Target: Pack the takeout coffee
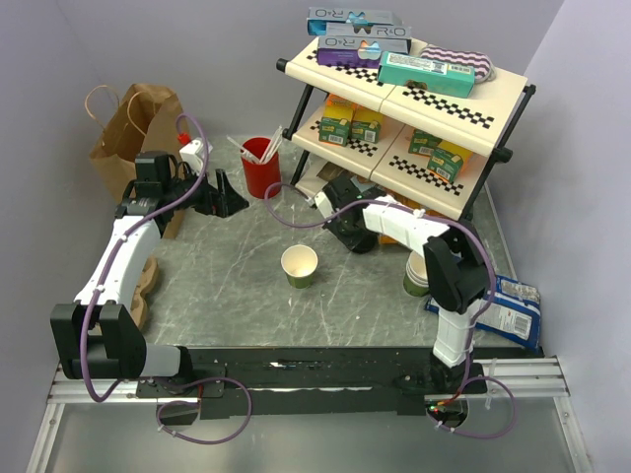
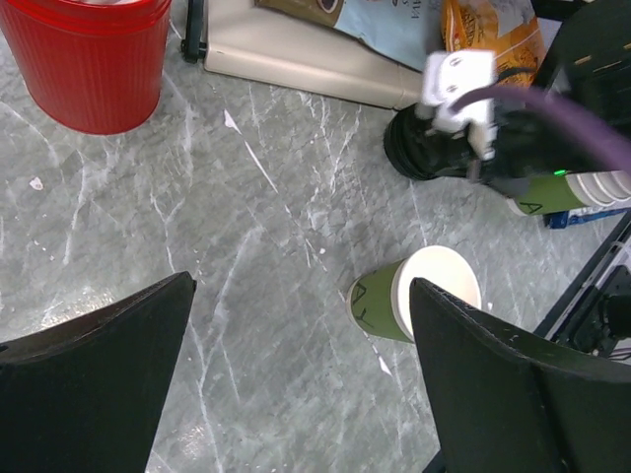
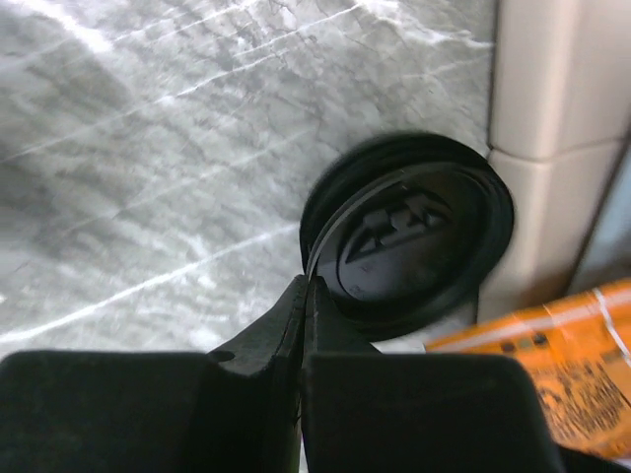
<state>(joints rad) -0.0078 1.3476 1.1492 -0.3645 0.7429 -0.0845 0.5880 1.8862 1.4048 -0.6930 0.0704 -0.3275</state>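
Right wrist — stack of black lids, lid embossing (image 3: 389,227) blurred

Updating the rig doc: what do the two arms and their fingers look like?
The left arm and right arm match: white link shells, black joint housings and black bases. A purple cable runs loosely along each. The fingers are plain matte black wedges; no markings visible.

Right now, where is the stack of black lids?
Right of centre in the right wrist view, the stack of black lids stands by the shelf's foot, just ahead of the right gripper.
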